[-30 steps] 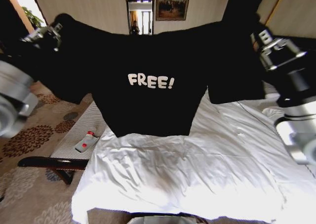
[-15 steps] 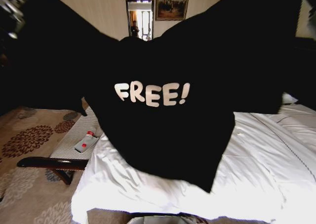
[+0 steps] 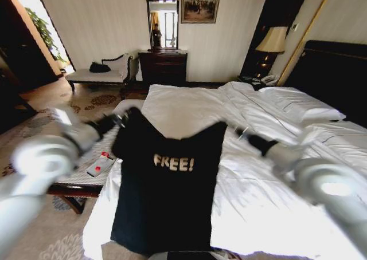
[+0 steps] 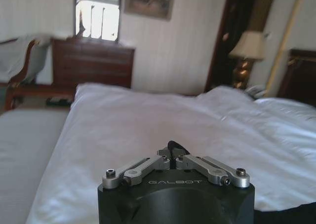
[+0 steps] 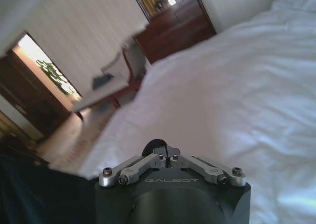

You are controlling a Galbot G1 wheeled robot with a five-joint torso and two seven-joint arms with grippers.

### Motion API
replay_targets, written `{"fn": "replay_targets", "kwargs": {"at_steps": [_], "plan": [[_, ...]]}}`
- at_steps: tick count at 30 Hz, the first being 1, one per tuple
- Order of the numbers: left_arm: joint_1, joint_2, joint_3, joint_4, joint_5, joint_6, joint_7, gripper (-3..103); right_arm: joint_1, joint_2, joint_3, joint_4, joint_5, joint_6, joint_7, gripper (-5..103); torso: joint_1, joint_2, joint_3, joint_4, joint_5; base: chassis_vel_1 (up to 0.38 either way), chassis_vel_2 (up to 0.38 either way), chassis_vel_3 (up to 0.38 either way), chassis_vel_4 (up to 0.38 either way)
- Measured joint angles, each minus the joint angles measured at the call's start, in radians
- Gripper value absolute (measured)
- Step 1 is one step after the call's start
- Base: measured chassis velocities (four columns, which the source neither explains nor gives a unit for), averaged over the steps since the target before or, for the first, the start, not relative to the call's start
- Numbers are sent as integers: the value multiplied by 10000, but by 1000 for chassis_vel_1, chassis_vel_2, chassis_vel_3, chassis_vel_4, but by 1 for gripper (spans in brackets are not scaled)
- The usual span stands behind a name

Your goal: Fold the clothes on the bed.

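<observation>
- While both arms reach out over the bed (image 3: 275,203), the left end effector (image 3: 122,119) sits at the T-shirt's (image 3: 166,203) left shoulder; its wrist view shows the linkage drawn together on a scrap of black cloth, so it reads as pinching the T-shirt.
- Right end effector (image 3: 243,133): at the T-shirt's right shoulder, linkage likewise pressed together with something dark between the tips, judged to be the same garment.
- T-shirt: black, white "FREE!" lettering facing up, stretched between the two end effectors; body draped down over the bed's near edge, hem hanging past the mattress.
- Bed: white sheets, rumpled duvet and pillows beyond the T-shirt, dark headboard (image 3: 332,71) at its far right.
- Bench (image 3: 74,177): striped, just left of the T-shirt, carrying a small white bottle (image 3: 101,163) with a red band.
- Step in hand, as judged: laying the garment flat. Keep both shoulders level and taut, set the cloth well onto the mattress, and let go only once no wrinkle or overhang remains.
</observation>
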Motion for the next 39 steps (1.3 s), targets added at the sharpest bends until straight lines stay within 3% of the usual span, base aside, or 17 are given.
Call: {"fn": "replay_targets", "kwargs": {"at_steps": [1, 2, 3, 5, 8, 10, 15, 20, 24, 39], "plan": [[-71, -144, 205, 223, 182, -30, 0, 0, 90, 138, -303, -226, -325, 38, -83, 0, 0, -1, 1, 0, -2, 0, 0, 0, 0], [-333, -702, 882, 1024, 848, -160, 68, 0, 392, 486, -1038, -912, -1056, 152, -323, 0, 1, -1, 3, 1, -2, 0, 0, 0, 0], [-333, -702, 882, 1024, 848, -160, 68, 0, 392, 486, -1038, -912, -1056, 152, -323, 0, 1, -1, 3, 1, -2, 0, 0, 0, 0], [-584, -1438, 1413, 2064, 1684, -397, 220, 0, 855, 876, -1727, -1861, -1680, 317, -608, 0, 3, -2, 3, -3, -2, 0, 0, 0, 0], [-707, -1820, 1568, 2686, 1997, -547, 291, 0, 1152, 1060, -2010, -2470, -1999, 465, -808, 0, 4, -2, 3, -3, -1, 0, 0, 0, 0], [-896, -2407, 1637, 3695, 2430, -945, 389, 0, 1741, 1230, -2346, -3537, -2438, 820, -1146, 0, 2, -2, 2, 0, 3, 0, 0, 0, 0], [-1024, -3171, 1413, 4525, 2661, -1394, 452, 0, 2844, 1342, -2863, -4728, -2849, 1244, -1507, 0, 0, 0, 1, 0, 0, 0, 0, 0, 0], [-1102, -3621, 1259, 5042, 2852, -1725, 517, 0, 3737, 1521, -3317, -5500, -2960, 1365, -1605, 0, 0, 0, 1, -1, 2, 0, 0, 0, 0], [-1375, -4316, 1071, 6073, 3371, -2079, 712, 0, 4968, 2077, -4063, -7039, -3502, 1513, -1696, 0, 1, 0, 1, 3, 0, 0, 0, 0, 0], [-2231, -5203, 906, 8620, 4127, -2549, 1287, 0, 5805, 2868, -4420, -9285, -4908, 1957, -2290, 0, -1, 1, 0, -1, -1, 0, 0, 0, 0]]}}
